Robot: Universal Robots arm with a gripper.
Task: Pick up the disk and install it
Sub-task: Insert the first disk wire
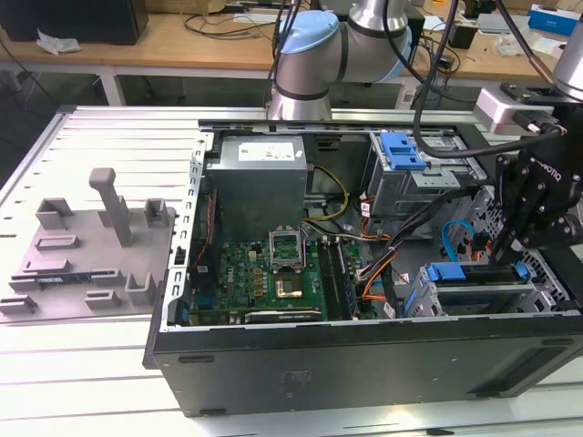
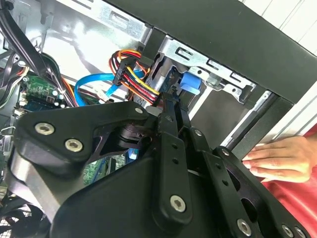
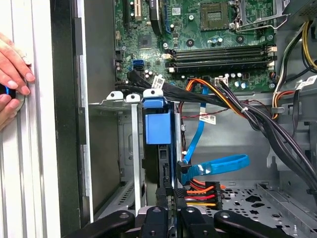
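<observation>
The disk (image 1: 474, 271), edged by a bright blue frame, stands on edge inside the metal drive cage (image 1: 437, 299) at the case's front corner, at the exterior view's right. Its blue end (image 3: 158, 126) shows in the first wrist view between the cage walls (image 3: 114, 96), and again (image 2: 190, 83) in the second wrist view. My gripper (image 1: 506, 259) reaches down onto it from above. The black fingers (image 3: 161, 201) stand close together on the disk's near edge, gripper (image 3: 169, 198) shut on it; their tips (image 2: 171, 106) meet just short of the blue end.
Orange, red and blue cables (image 3: 213, 166) run right beside the cage. The motherboard (image 1: 264, 273), grey power supply (image 1: 260, 182) and a second cage with a blue latch (image 1: 403, 150) fill the case. A person's hand (image 3: 12, 74) rests outside it. A grey fixture (image 1: 91, 246) lies at the exterior view's left.
</observation>
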